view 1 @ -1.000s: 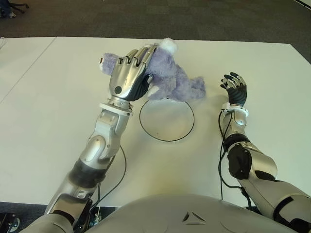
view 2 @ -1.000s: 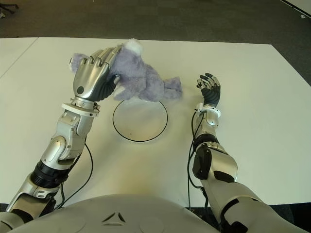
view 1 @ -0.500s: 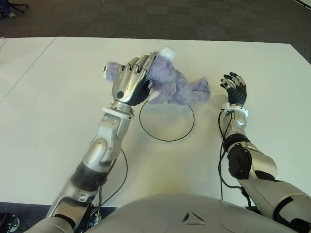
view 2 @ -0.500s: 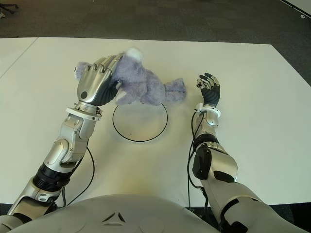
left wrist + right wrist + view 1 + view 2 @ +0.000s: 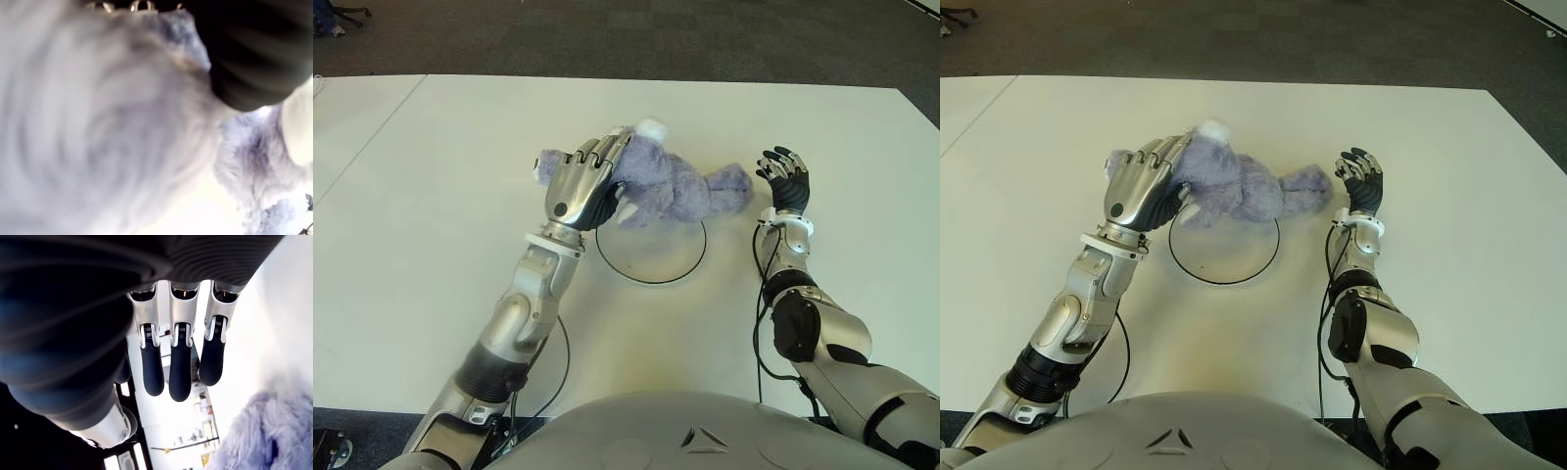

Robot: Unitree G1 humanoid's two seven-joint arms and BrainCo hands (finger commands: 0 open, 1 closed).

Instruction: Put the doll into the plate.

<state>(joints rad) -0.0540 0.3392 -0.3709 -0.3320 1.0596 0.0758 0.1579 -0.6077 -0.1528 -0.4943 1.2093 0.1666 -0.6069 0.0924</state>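
The left hand (image 5: 576, 186) is clenched on the doll (image 5: 666, 191), fingers wrapped over its head end. The doll is held above the far rim of the plate (image 5: 651, 257), just past that hand. The right hand (image 5: 785, 179) shows beside the doll's feet, fingers relaxed, empty, above the desk (image 5: 431, 196).

My left hand (image 5: 578, 186), arm extended, fingers curled in a grasp; my right hand (image 5: 786, 179), fingers spread, empty.

lilac-purple doll (image 5: 671, 191) with white ear tuft, white plate (image 5: 651, 257) rimmed black, white table (image 5: 431, 196), silver left hand (image 5: 579, 181)
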